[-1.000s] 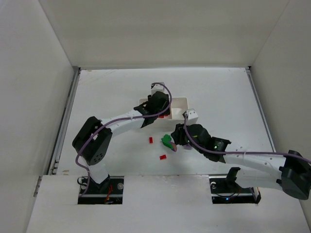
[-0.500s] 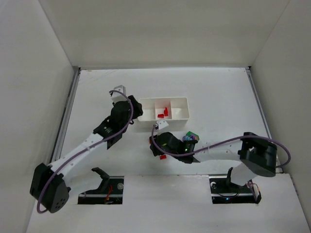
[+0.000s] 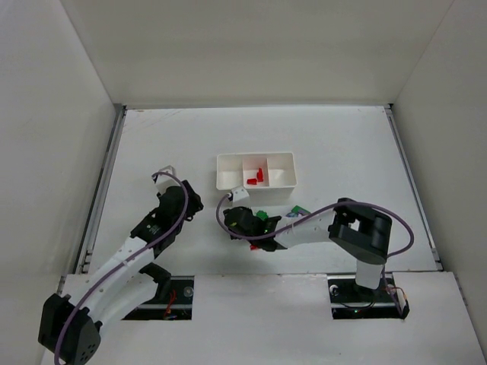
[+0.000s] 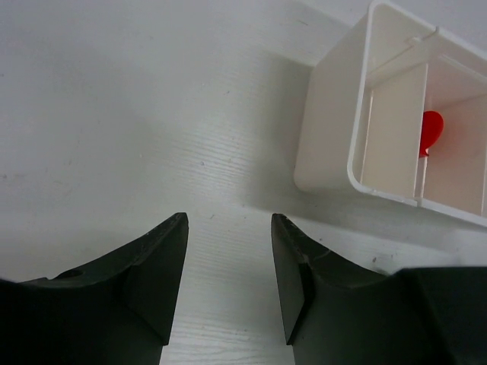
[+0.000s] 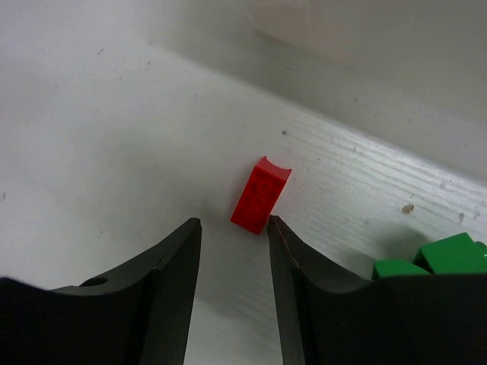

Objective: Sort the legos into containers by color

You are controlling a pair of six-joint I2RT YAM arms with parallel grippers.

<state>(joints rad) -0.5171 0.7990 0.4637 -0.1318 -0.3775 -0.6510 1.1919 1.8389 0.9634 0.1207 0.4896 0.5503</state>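
1. Closing in on a loose piece: the step in hand looks like the pick of a red brick [image 5: 261, 195]. It lies flat on the worktop [image 5: 91, 137], just beyond the tips of the right fingers [image 5: 163, 266] and roughly in line with the gap between them.
2. The right fingers are spread and hold nothing. The brick sits slightly nearer the right-hand finger and is turned at a slant to the gap.
3. Green pieces [image 5: 445, 257] lie off to the outer side of the right-hand finger, apart from the brick.
4. The next move, as I judge it, is to push forward and down until the brick is between the tips, then press them together. Since the brick is slanted, a small wrist turn may help so that the pads meet its long faces.
5. After that the brick belongs in the white tray [image 4: 327, 129], whose middle compartment already holds red pieces [image 3: 259, 176].
6. The left fingers [image 4: 152, 266] are also spread and empty. They sit low over bare worktop, with the tray ahead and to their right, not touching it.
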